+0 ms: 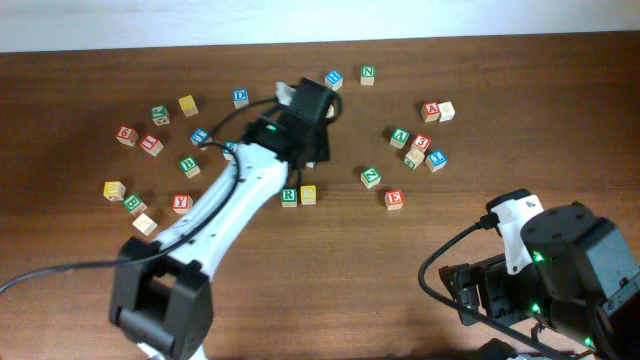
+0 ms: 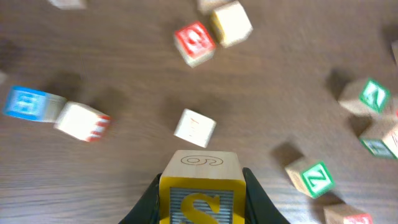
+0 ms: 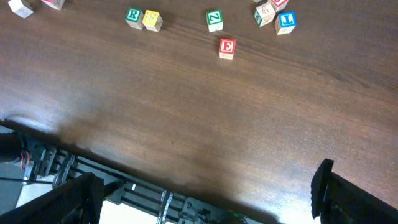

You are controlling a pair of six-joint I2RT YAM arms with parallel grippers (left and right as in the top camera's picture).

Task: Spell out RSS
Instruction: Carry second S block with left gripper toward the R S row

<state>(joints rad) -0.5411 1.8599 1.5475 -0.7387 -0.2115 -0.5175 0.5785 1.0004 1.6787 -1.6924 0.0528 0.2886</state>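
A green R block (image 1: 289, 196) and a yellow S block (image 1: 308, 194) stand side by side, a small gap apart, at the table's middle; they also show in the right wrist view as R (image 3: 134, 17) and S (image 3: 152, 20). My left gripper (image 1: 310, 108) hovers behind them over the table and is shut on a second yellow S block (image 2: 200, 193), held off the wood. That block is hidden under the gripper in the overhead view. My right gripper (image 3: 205, 199) is open and empty at the front right table edge, far from the blocks.
Loose letter blocks lie scattered: a green Z (image 1: 370, 177), a red E (image 1: 394, 199), a cluster at the right (image 1: 420, 145) and a group at the left (image 1: 150, 145). Under the left gripper is a plain block (image 2: 194, 127), and off to its right a green Z (image 2: 317, 177).
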